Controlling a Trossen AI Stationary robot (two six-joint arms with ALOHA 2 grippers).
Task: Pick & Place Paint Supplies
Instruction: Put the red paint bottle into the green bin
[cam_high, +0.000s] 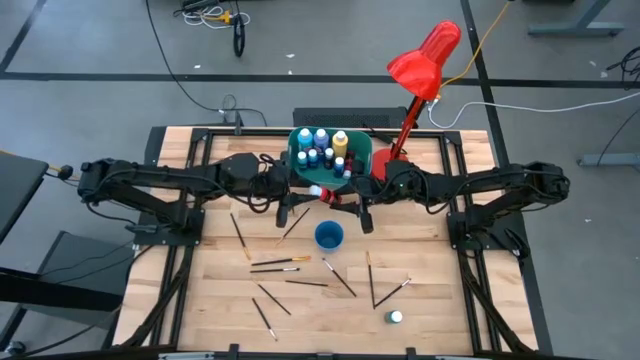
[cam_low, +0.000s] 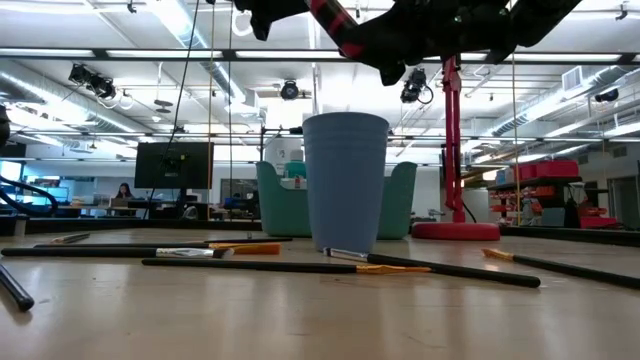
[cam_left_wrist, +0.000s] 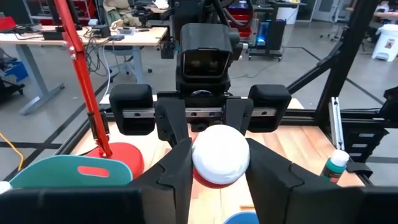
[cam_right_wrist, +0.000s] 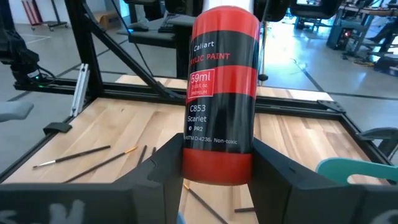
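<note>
A wooden slatted surface (cam_high: 200, 300) seen from above, with two dark robot arms meeting near its far middle. A teal rectangular tub (cam_high: 296, 156) at the far edge already held roughly ten small paint bottles (cam_high: 322, 148), so the bottles looked mostly sorted. About ten thin paintbrushes (cam_high: 280, 264) lay scattered on the boards around a blue plastic cup (cam_high: 329, 236), and one white-capped green bottle (cam_high: 396, 317) stood alone near the front; these appeared still to be placed. A red desk lamp (cam_high: 425, 57) leaned over the far right corner. Between the arms, just in front of the tub, was a red scarlet paint bottle with a white cap (cam_right_wrist: 221, 87). The right hand (cam_right_wrist: 217, 163) was closed on its base end. The left hand (cam_left_wrist: 219, 163) had its fingers partly closed around the white cap end, seemingly touching it, though contact on both sides was hard to confirm
</note>
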